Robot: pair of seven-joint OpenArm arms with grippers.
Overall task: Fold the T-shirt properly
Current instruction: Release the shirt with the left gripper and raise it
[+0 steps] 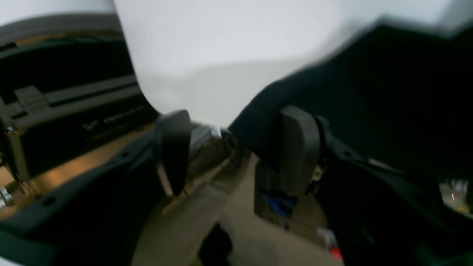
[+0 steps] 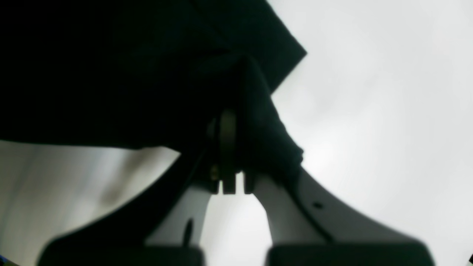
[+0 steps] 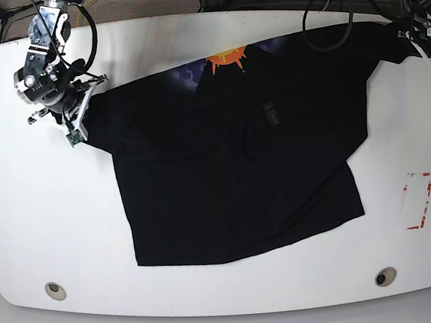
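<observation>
Both arms sit at the far corners of the T-shirt (image 3: 230,160), which lies spread on the white table (image 3: 25,223) with its hem toward the near edge.

Right gripper (image 2: 236,147), far left: fingers pinched together on a bunch of black cloth. Left gripper (image 1: 236,147), far right: fingers apart, cloth lying only against the one pad (image 1: 299,147), so no real grip there.

To do this well: the left should close on its edge first, then both lift evenly and carry toward the near hem, keeping the fabric taut.

Writing: none legible. Only an orange sun-like print (image 3: 227,58) at the far edge and a red-marked slip (image 3: 417,200) on the right.
</observation>
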